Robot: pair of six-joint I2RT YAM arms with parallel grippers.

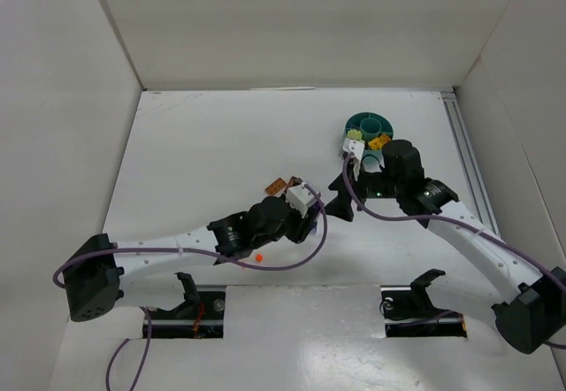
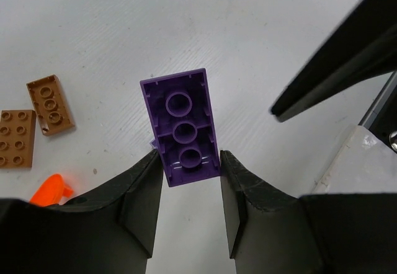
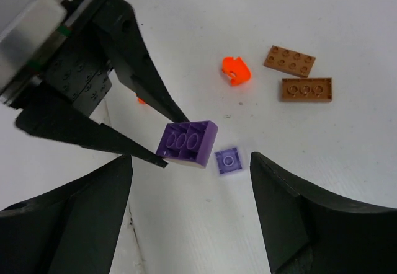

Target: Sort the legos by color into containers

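My left gripper (image 2: 189, 156) is shut on a purple brick (image 2: 183, 125), pinching its near end with the hollow underside facing the camera. In the right wrist view the brick (image 3: 186, 141) hangs high above the table from the left fingertips. A small lavender brick (image 3: 229, 161) lies just beside it. My right gripper (image 3: 191, 158) is open and empty, hovering over this spot. The teal dish (image 1: 371, 126) sits at the back right behind the right wrist, with yellow-orange pieces (image 1: 378, 141) in it.
Two brown plates (image 2: 49, 103) (image 2: 15, 137) lie to the left of the held brick; they also show in the right wrist view (image 3: 289, 61) (image 3: 306, 89). An orange piece (image 3: 236, 69) lies near them. White walls enclose the table.
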